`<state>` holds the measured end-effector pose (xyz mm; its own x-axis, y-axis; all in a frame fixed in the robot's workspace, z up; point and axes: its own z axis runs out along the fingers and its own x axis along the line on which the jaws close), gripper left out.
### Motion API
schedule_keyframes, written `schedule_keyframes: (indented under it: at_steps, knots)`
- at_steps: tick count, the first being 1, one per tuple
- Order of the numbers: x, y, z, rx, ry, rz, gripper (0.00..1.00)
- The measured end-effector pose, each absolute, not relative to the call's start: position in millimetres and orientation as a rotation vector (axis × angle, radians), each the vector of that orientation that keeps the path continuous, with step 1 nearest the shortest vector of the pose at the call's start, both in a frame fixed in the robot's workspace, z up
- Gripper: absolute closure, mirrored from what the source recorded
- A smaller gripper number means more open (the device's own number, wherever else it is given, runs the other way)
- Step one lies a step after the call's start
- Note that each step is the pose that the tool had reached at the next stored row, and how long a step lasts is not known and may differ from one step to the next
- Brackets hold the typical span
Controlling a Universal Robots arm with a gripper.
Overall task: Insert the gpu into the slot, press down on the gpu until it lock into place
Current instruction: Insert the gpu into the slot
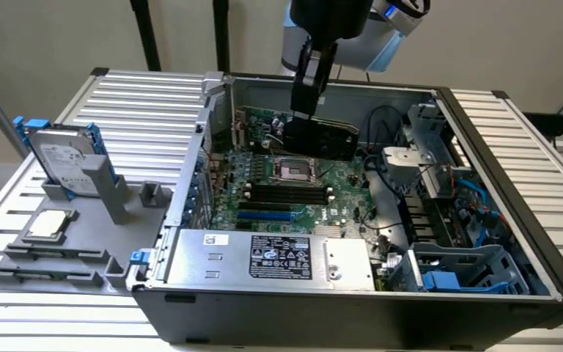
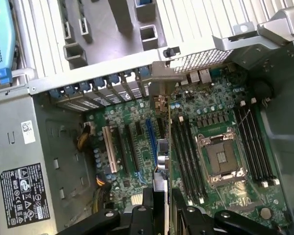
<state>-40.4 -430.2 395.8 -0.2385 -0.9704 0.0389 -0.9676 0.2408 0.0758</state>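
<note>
My gripper (image 1: 306,111) hangs from the top of the exterior view inside the open computer case, shut on the gpu (image 1: 322,138), a flat black card. The card is held in the air above the middle of the motherboard, on the power-supply side of the silver processor socket (image 1: 296,171). The slot (image 1: 265,216), a bright-blue strip, lies on the board near the power-supply box, apart from the card. In the wrist view the gpu (image 2: 159,103) shows edge-on between my fingers (image 2: 146,203), its metal bracket toward the case's rear wall. It runs roughly parallel to the blue slot (image 2: 150,139), just beside it.
A silver labelled power supply (image 1: 272,257) fills the case's near side. Black memory strips (image 1: 286,194) lie between socket and slot. Cables and a blue drive cage (image 1: 457,271) crowd the exterior view's right. Outside the case, a hard drive (image 1: 67,158) and a processor (image 1: 49,224) rest on a grey fixture.
</note>
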Motion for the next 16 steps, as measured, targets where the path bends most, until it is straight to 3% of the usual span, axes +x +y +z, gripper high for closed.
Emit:
schedule_keyframes:
  at_steps: [16]
  knots:
    - [-47.2, -430.8, 373.0, 2.08, -2.258, -0.055, 0.74]
